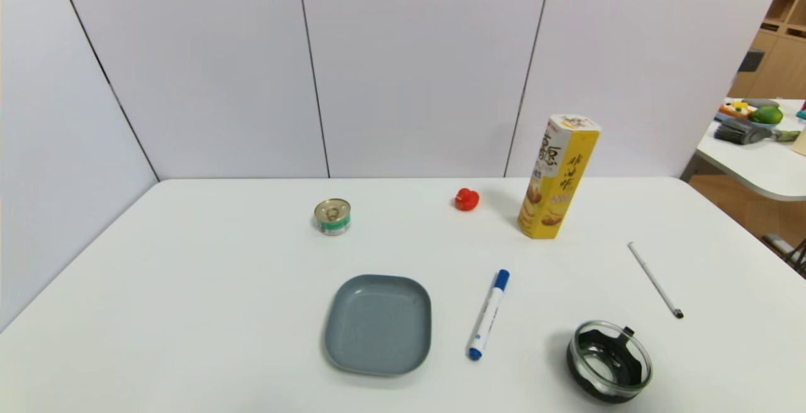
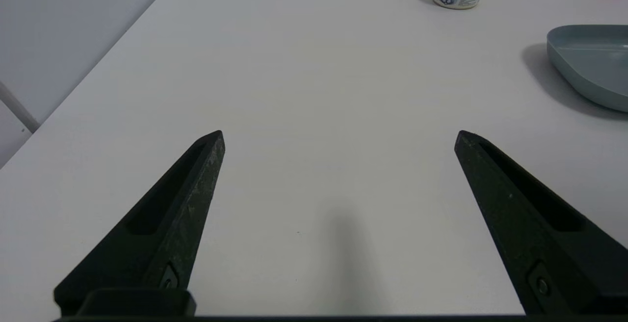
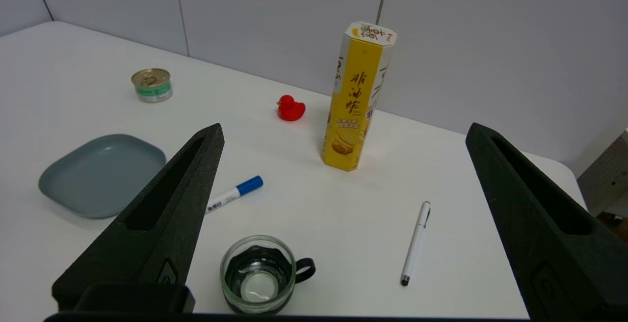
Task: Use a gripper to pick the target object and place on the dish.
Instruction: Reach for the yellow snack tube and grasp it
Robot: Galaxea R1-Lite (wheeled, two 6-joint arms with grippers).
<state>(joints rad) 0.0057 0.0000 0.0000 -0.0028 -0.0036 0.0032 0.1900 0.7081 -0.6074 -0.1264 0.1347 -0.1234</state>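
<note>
Yellow snack box (image 1: 558, 177) upright on the white bench (image 1: 189, 262), apart from the grey-blue dish (image 1: 378, 324).
Left end effector (image 2: 339, 138) and right end effector (image 3: 343, 130) both spread apart, holding nothing.

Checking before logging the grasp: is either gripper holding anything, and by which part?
Nothing is held. The left gripper and right gripper are both open and empty; the snack box stands untouched.

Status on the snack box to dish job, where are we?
Done: nothing yet. The snack box stands upright at the back right of the table, untouched, and the dish holds nothing. In hand: nothing; the right gripper is open and faces the box from a distance, and the left gripper is open over bare table. Left: reach, grasp, carry and set the box on the dish.
</note>
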